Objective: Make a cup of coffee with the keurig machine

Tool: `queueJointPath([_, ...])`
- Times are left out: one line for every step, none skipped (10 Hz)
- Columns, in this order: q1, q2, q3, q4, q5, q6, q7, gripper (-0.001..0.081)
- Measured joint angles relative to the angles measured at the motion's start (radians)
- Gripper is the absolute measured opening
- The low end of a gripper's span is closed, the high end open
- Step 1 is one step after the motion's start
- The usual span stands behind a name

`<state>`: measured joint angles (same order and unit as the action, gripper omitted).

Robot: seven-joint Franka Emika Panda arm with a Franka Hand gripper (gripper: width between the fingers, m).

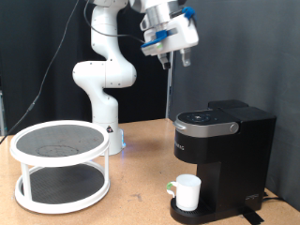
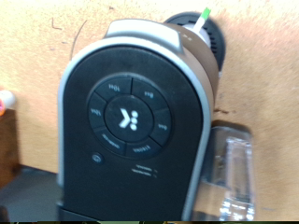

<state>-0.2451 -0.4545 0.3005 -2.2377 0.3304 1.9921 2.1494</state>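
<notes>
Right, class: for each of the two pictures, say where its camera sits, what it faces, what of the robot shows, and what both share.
Exterior view: off the arm, level across the table; shows the white arm, the gripper high above the keurig machine, the cup on its base, and a white two-tier rack.
Wrist view: on the hand, looking down onto the machine's lid and buttons; no fingers show.
Shared: the keurig machine and the cup's rim.
</notes>
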Motion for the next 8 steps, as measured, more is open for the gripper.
queueJointPath([0.000, 0.037, 0.011, 0.054, -0.015, -0.048, 0.000, 0.0734])
queueJointPath([0.000, 0.076, 0.017, 0.100, -0.017, -0.071, 0.000, 0.0734])
queueJointPath([0.000, 0.111, 0.023, 0.132, -0.017, -0.073, 0.002, 0.0734])
queueJointPath([0.000, 0.141, 0.028, 0.150, -0.018, -0.064, 0.008, 0.0734])
queueJointPath([0.000, 0.165, 0.033, 0.160, -0.029, -0.052, 0.020, 0.0734])
queueJointPath([0.000, 0.185, 0.040, 0.162, -0.044, -0.039, 0.035, 0.0734])
queueJointPath([0.000, 0.202, 0.047, 0.161, -0.062, -0.022, 0.046, 0.0734])
queueJointPath([0.000, 0.218, 0.055, 0.156, -0.079, -0.004, 0.057, 0.0734])
